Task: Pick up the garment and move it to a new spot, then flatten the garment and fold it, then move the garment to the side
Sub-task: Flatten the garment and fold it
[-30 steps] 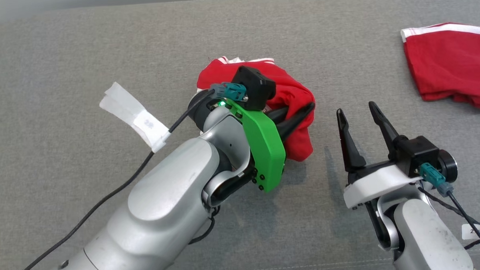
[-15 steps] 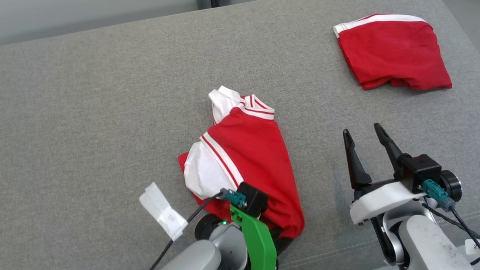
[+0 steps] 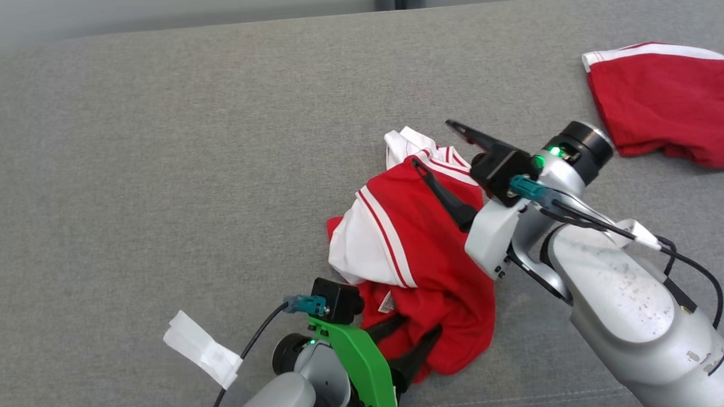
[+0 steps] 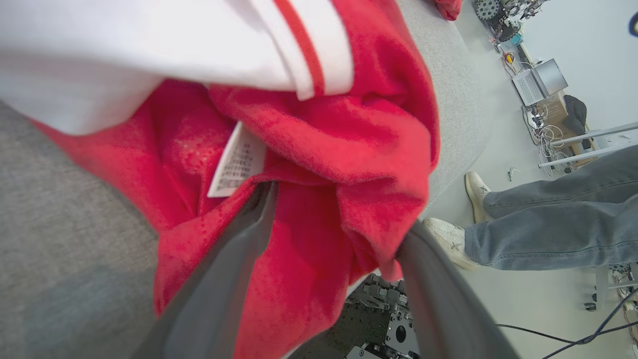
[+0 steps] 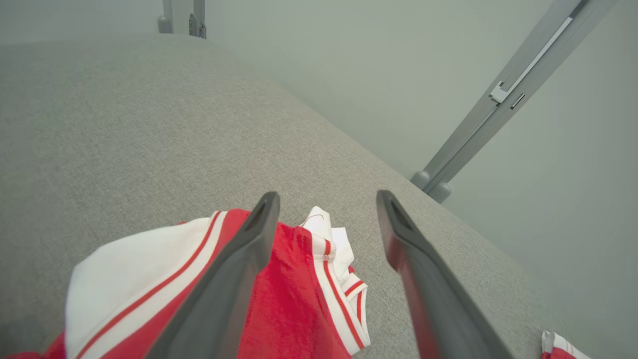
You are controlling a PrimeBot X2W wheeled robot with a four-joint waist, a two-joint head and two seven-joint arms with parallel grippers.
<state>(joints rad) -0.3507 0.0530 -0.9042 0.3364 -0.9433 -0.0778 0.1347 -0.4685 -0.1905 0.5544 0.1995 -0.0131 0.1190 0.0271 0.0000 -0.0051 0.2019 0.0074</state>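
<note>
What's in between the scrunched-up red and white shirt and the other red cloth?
In the head view, the right arm's wrist hangs there over bare grey cushion, its open right gripper poised over the shirt.

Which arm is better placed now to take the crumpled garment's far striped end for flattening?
Right. The right jaws stand open over the striped far end of the garment; the left jaws are open at its near hem.

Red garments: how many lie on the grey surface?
2. A crumpled red-and-white garment lies near the middle of the head view; a folded red garment lies at its upper right. Another could be hidden beneath.
</note>
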